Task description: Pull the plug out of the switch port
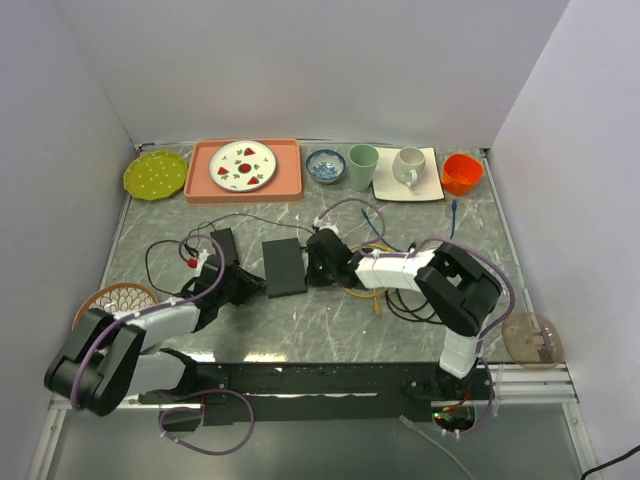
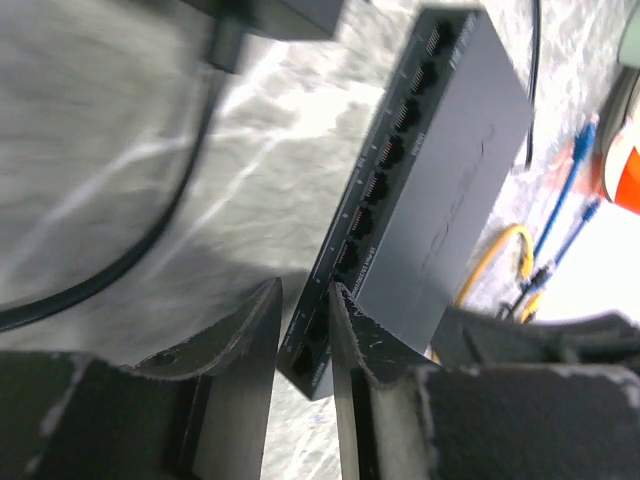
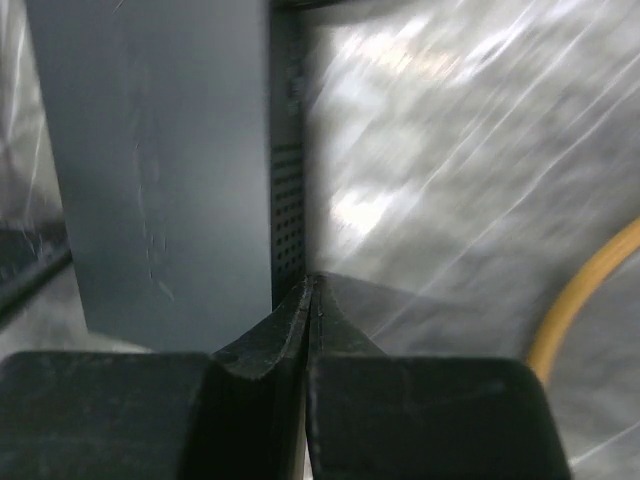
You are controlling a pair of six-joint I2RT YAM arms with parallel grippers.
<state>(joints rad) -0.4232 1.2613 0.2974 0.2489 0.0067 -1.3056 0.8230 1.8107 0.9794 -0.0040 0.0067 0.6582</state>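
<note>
Left gripper [image 2: 305,300] beside switch [image 2: 450,180], yellow cable [image 2: 500,250] beyond.

The left arm [image 1: 150,330] is stretched low, jaws held slightly apart; the right arm [image 1: 400,268] is bent inward, jaws pressed together.

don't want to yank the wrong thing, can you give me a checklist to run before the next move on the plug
1. Approach: left pincer open, straddling the port edge of the flat matte black rectangular switch: ok.
2. Target: plug between its fingers: cannot tell; sockets in view look empty.
3. Brace: right pincer shut, tips at the switch's vented side: ok.
4. Seating: switch lying flat on the grey marbled table: ok.
5. Snags: yellow cable apart from the right pincer's tips: ok.
</note>
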